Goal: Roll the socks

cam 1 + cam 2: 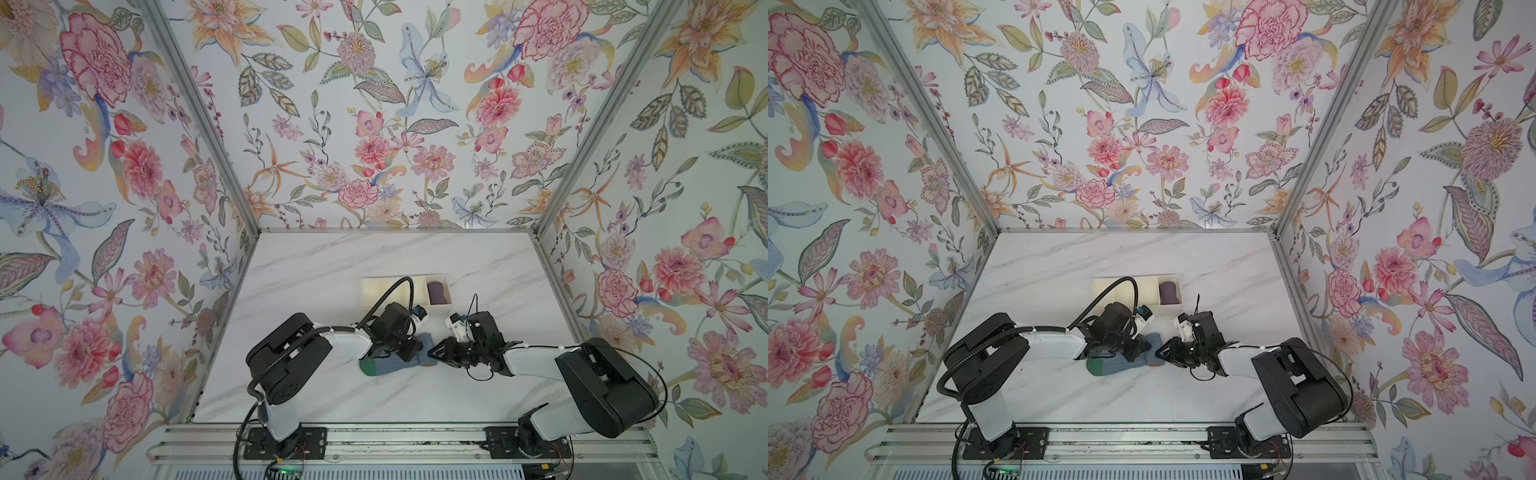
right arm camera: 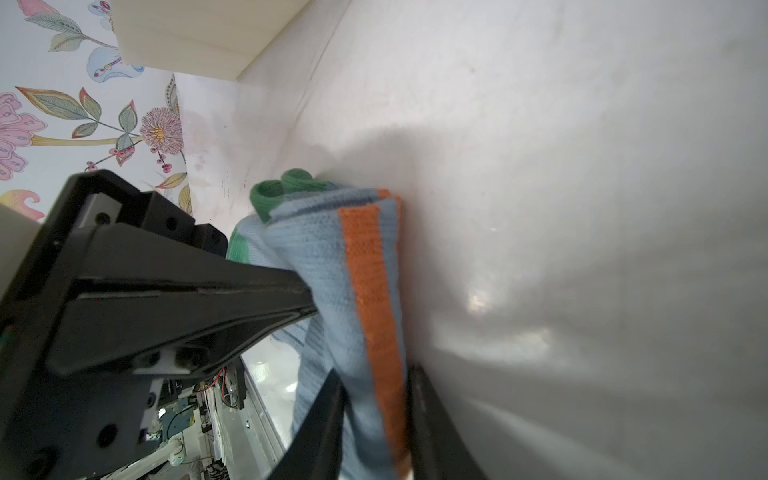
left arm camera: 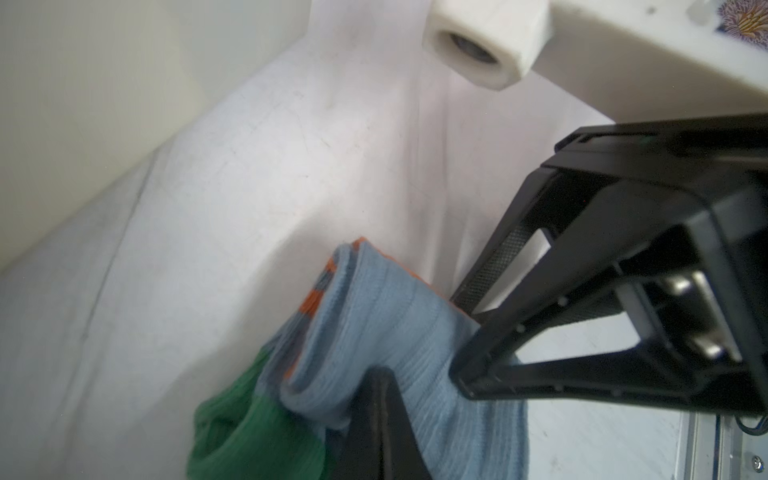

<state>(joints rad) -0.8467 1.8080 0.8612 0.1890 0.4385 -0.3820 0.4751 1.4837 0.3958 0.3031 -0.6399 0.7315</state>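
Note:
The socks (image 1: 388, 365) lie together on the marble table, blue-grey and ribbed, with a green toe (image 1: 368, 368) at the left and an orange stripe (image 2: 370, 270) near the cuff end. My right gripper (image 2: 376, 419) is part open around that cuff end, one finger on each side of the fabric; in both top views it comes in from the right (image 1: 432, 353) (image 1: 1160, 353). My left gripper (image 3: 380, 399) is shut, its joined fingers pushed into a fold of the socks (image 3: 386, 324), and the fabric wraps round their tip. In a top view it covers the socks' middle (image 1: 411, 349).
A white compartment tray (image 1: 374, 286) stands just behind the grippers. Its right-hand section holds a dark purple rolled bundle (image 1: 438, 292). Flowered walls close in the table on three sides, and a metal rail (image 1: 395, 444) runs along the front.

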